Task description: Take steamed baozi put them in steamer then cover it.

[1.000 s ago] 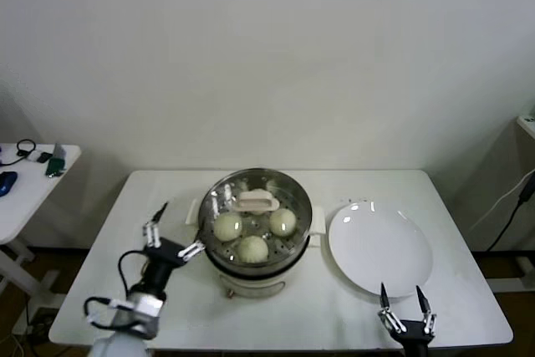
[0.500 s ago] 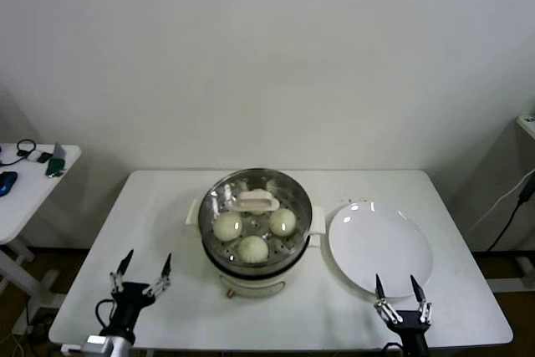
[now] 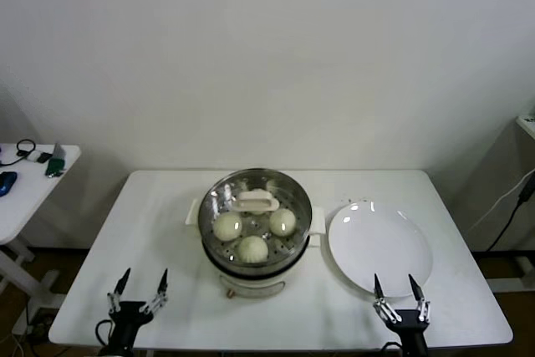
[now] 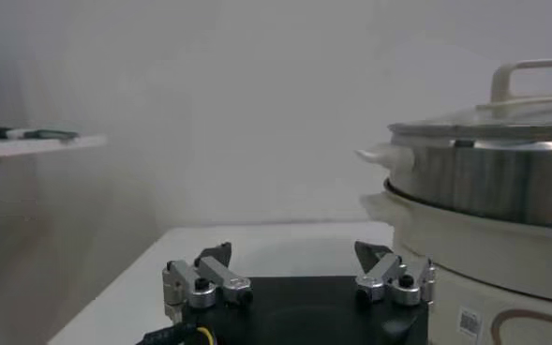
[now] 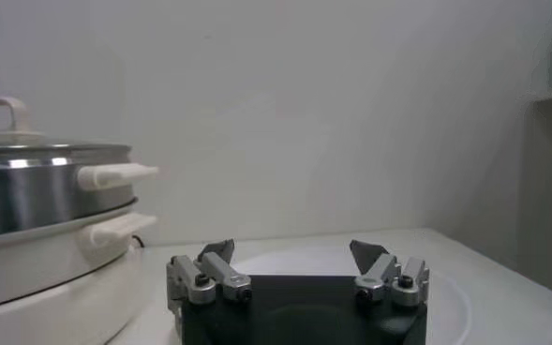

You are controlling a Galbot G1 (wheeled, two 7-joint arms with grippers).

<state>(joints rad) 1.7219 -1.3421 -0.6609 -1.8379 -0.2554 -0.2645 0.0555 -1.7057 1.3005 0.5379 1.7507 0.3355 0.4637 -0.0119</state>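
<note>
Change noted: the left gripper (image 3: 138, 288), which a second ago stood close beside the steamer's left side, has drawn back to the near left edge of the table (image 3: 167, 206) and hangs there, well apart from the pot, its fingers spread wide with nothing between them. The right gripper (image 3: 397, 292) has barely shifted; it sits at the near right edge, just in front of the plate, fingers likewise spread and empty. Judgement: with both arms pulled away from the pot and the lid on, the task looks finished or all but finished; nothing appears left to carry.

Item 1. Steamer (image 3: 257, 232): shiny steel basket on a white electric base with side handles, mid-table. Contents: steamed baozi (image 3: 252, 247), three plainly seen through the glass, cream-white and round; a possible fourth near the back is too obscured by the handle and glare to confirm.

Item 2. Cover (image 3: 256, 201): clear glass lid, metal rim, cream bar handle. Seated on the steamer; the left wrist view shows its rim lying level on the basket.

Item 3. Plate (image 3: 380, 248): flat, white, just to the right of the steamer. Contents: none.
</note>
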